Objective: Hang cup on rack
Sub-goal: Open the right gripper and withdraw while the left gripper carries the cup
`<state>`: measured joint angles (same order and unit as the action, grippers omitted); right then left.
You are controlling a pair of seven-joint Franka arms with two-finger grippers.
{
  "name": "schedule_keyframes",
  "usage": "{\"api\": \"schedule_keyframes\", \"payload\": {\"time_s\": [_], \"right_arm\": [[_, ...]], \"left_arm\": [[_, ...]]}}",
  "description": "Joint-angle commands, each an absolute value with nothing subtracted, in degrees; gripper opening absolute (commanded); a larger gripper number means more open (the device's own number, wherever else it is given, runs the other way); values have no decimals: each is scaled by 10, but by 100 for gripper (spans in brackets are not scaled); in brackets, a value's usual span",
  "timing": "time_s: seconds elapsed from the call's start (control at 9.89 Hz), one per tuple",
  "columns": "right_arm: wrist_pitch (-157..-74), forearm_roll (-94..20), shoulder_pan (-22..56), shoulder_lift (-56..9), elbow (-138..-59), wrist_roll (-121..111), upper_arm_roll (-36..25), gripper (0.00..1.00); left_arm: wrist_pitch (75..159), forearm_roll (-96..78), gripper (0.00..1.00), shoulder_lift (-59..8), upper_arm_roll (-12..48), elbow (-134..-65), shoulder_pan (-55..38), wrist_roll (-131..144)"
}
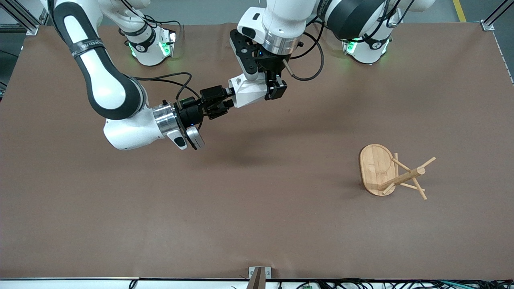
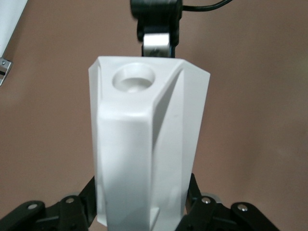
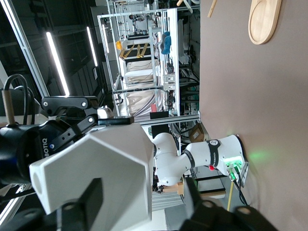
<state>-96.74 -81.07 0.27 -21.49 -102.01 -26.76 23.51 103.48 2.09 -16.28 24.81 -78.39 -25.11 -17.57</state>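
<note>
Cup, matte white and faceted with flat angular planes, is held in the air over the brown table toward the robots' bases, lying roughly horizontal between the two arms. Right gripper, reaching in from the right arm's base, is letting go of one end of the cup, its black fingers opening around the white body. Left gripper, coming down from above, is closed on the other end of the cup, so only the left arm grasps it now.

In the left wrist view the cup stands as a tall prismatic block with sharp creases, and a round recess in the blocky handle face shows near its upper end; the left gripper's fingers flank its base, and the right gripper's black fingers are open at its other end. In the right wrist view the cup shows broad hexagonal facets between that gripper's dark fingers.

Rack, of light bamboo with a smooth grain, stands upright on the table toward the left arm's end, well apart from the cup and nearer the front camera. Its flat oval base lies flat on the table, and the round post with slanted pegs rises up from the base.
</note>
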Motion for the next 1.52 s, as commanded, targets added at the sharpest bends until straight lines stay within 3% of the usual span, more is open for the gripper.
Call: {"api": "schedule_keyframes", "payload": {"time_s": [0.0, 0.2, 0.61, 0.81, 1.11, 1.31, 1.41], "right_arm": [[-999, -788, -4, -206, -1015, -272, 224, 100], [-1004, -703, -5, -205, -993, -271, 180, 100], [-1007, -496, -5, -203, -957, -271, 33, 100], [-1054, -433, -6, -203, -946, -272, -15, 100], [-1118, -286, -7, -203, -929, -259, -33, 100], [-1114, -192, -5, -186, -913, -154, -35, 100], [-1103, -131, -3, -169, -905, -109, -31, 100]], "left_arm": [[1003, 34, 36, -155, 244, -795, -232, -81], [977, 34, 36, -148, 244, -795, -219, 60], [953, 35, 36, -138, 245, -796, -135, 82], [952, 36, 36, -135, 243, -796, -98, 83], [947, 36, 36, -136, 244, -797, -39, 83], [938, 33, 35, -132, 237, -806, -7, 83], [941, 28, 35, -121, 192, -833, -15, 82]]}}
